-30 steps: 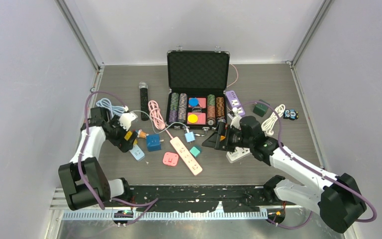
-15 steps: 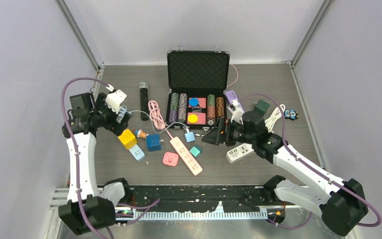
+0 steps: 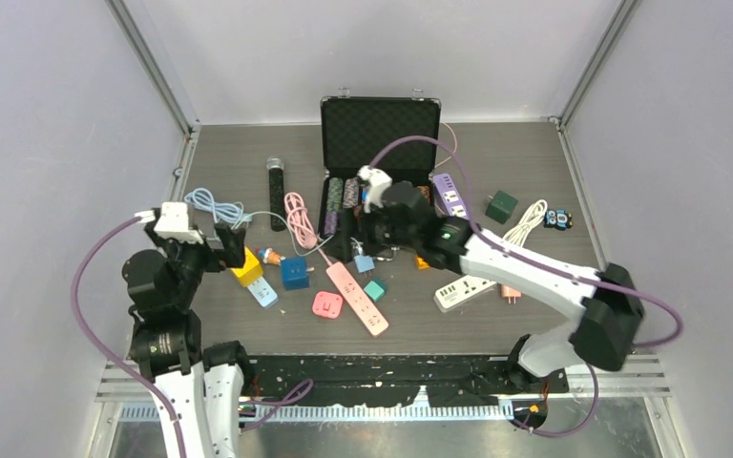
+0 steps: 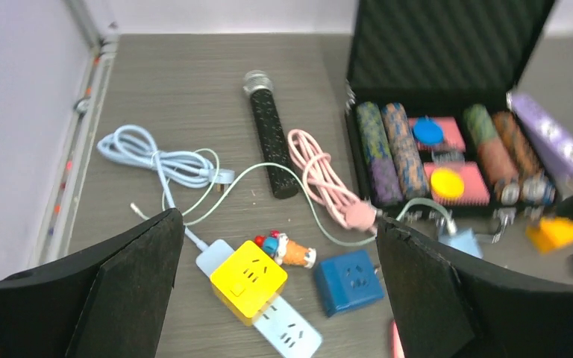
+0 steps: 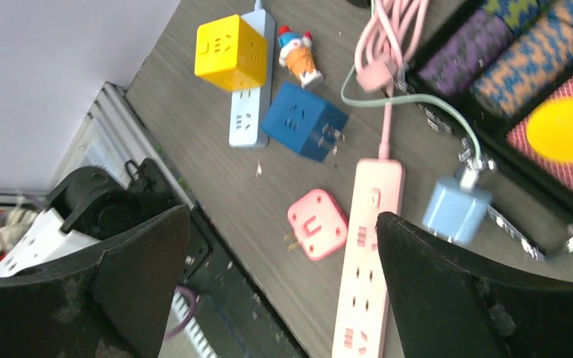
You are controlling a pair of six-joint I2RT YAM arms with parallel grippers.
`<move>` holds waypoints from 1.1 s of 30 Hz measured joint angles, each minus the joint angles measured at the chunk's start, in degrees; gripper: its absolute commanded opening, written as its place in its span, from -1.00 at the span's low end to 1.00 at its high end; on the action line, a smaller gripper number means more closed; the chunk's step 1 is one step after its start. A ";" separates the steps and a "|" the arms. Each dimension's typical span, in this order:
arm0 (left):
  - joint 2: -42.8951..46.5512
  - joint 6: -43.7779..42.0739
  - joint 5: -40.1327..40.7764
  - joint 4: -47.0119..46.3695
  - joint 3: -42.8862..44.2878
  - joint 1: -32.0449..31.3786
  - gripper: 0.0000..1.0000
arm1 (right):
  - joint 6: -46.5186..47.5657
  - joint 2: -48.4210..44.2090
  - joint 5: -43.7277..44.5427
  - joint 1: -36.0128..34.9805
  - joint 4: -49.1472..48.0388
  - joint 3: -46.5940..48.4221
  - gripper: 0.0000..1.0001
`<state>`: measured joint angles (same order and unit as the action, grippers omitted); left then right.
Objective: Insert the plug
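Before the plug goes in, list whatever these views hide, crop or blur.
Top view: the right arm covers much of the chip case tray.
Right wrist view: the pink power strip runs off the bottom edge; its near end is unseen.
Right wrist view: the light blue plug shows no prongs.
Left wrist view: the orange piece at the right edge is blurred, unidentifiable.
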<state>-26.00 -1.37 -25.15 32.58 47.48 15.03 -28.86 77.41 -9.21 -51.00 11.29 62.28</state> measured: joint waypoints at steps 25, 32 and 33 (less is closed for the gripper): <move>7.34 19.21 36.00 15.28 11.65 -7.45 0.99 | 16.55 53.16 18.36 -19.08 -0.96 47.39 0.94; 7.10 19.19 34.34 15.43 11.65 -7.80 0.99 | 18.21 59.65 22.21 -19.12 -3.30 52.17 0.95; 6.99 19.17 34.18 15.45 11.65 -7.80 0.99 | 18.23 60.24 22.25 -19.15 -3.80 52.39 0.95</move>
<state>-19.00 17.80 9.04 48.03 59.13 7.22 -10.63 137.64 13.04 -70.15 7.49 114.67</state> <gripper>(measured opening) 0.994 0.974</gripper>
